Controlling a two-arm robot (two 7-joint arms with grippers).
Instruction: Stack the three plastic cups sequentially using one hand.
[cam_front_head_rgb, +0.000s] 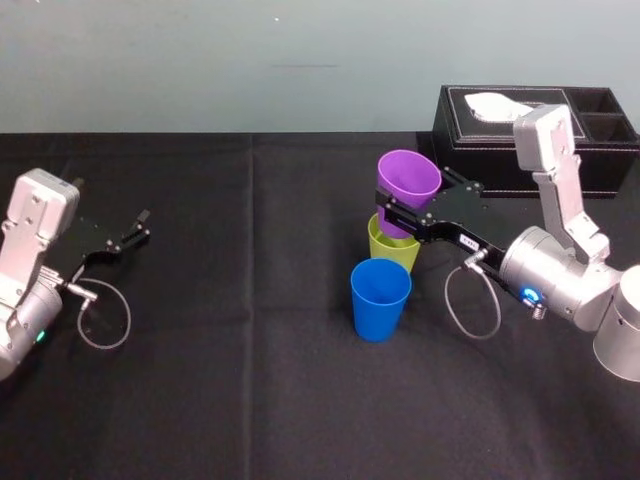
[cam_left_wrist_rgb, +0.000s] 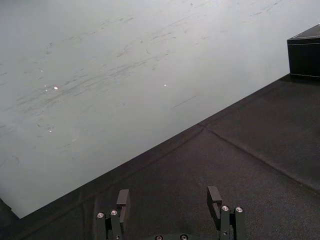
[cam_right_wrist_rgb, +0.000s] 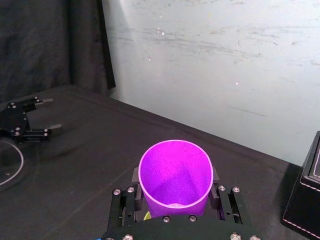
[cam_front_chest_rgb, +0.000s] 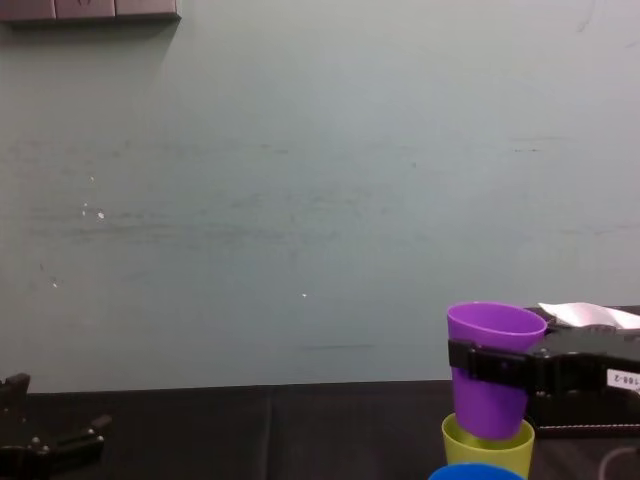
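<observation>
- Grip: the right gripper (cam_front_head_rgb: 398, 216) squeezes the purple cup (cam_front_head_rgb: 408, 180) just above the yellow-green cup (cam_front_head_rgb: 392, 248), mid-tabletop.
- Lower it straight and slowly, then let go.
- Next, the blue cup (cam_front_head_rgb: 380, 296) stands beside them.
- The left gripper (cam_front_head_rgb: 138, 226) rests open by the left edge.

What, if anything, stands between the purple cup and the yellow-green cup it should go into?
Nothing visible does. The right gripper holds the purple cup just above the open yellow-green cup. The blue cup stands apart, nearer the robot. The left gripper sits parked far left.
</observation>
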